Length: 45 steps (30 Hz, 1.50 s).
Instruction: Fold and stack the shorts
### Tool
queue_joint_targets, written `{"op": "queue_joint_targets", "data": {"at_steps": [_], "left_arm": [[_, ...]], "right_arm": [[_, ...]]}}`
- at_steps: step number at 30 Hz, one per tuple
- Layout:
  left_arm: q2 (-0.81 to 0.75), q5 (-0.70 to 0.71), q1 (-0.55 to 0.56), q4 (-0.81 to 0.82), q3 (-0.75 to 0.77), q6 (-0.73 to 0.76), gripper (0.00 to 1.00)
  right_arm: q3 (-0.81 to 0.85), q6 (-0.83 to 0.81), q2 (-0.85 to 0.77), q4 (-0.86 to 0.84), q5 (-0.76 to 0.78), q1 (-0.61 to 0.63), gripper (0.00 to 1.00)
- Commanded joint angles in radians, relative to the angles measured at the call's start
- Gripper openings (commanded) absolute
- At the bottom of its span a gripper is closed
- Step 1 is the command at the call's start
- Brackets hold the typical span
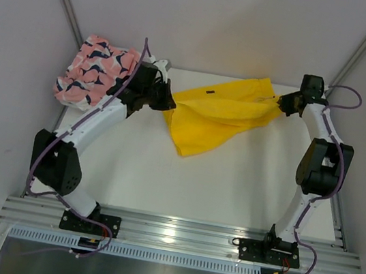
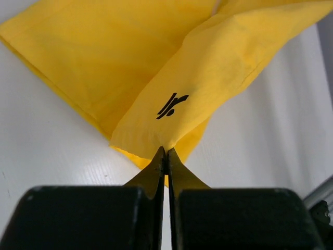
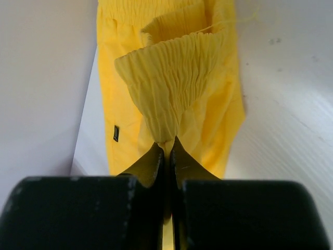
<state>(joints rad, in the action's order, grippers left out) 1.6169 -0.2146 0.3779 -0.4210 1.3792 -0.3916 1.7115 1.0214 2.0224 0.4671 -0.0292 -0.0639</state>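
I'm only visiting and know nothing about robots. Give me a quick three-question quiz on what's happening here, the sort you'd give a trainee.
1. True or false: the left claw and the right claw are both shut on the yellow shorts.
2. Where are the pink shorts? A: at the far left corner of the table. B: under the yellow shorts. C: in the right claw.
3. Fill in: the right claw pinches the yellow shorts by their gathered elastic ____.
Key: 1 true; 2 A; 3 waistband.
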Motion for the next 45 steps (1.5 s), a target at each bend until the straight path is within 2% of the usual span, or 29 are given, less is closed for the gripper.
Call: {"op": "queue_joint_targets", "data": {"at_steps": [1,4,8,12,16,26,31,37,40,45], "left_arm": [[-0.167,-0.025,0.059,0.05,-0.003,0.007,0.0],[-0.253,-0.026,0.131,0.065,-0.098,-0.01,0.0],[-0.35,0.027,0.263,0.064,-0.212,-0.041,0.0],[-0.489,0.099,0.392,0.042,-0.305,-0.053,0.0],[-0.593,0.2,0.553,-0.008,-0.379,-0.085,0.0],[-0.793,0.382,0.811,-0.125,-0.477,-0.202,0.0],[-0.799,0.451,0.946,-0.177,-0.459,-0.262,0.0],[-0.767,0.454,0.998,-0.208,-0.401,-0.277,0.0],[-0.741,0.518,0.986,-0.286,-0.306,-0.236,0.0],[-0.681,0.472,0.805,-0.361,-0.183,-0.11,0.0]], "right_arm": [[-0.024,-0.101,-0.125,-0.019,-0.057,-0.036,0.0],[-0.13,-0.145,-0.188,-0.01,-0.054,-0.05,0.0],[-0.381,-0.181,-0.319,-0.093,-0.1,-0.085,0.0],[-0.515,-0.23,-0.411,-0.104,-0.152,-0.129,0.0],[-0.605,-0.273,-0.527,-0.071,-0.16,-0.151,0.0],[-0.779,-0.353,-0.812,0.064,-0.172,-0.235,0.0],[-0.822,-0.359,-0.922,0.142,-0.17,-0.258,0.0],[-0.851,-0.343,-1.01,0.229,-0.117,-0.292,0.0],[-0.825,-0.33,-1.007,0.246,-0.088,-0.298,0.0],[-0.725,-0.307,-0.969,0.304,-0.055,-0.3,0.0]]}}
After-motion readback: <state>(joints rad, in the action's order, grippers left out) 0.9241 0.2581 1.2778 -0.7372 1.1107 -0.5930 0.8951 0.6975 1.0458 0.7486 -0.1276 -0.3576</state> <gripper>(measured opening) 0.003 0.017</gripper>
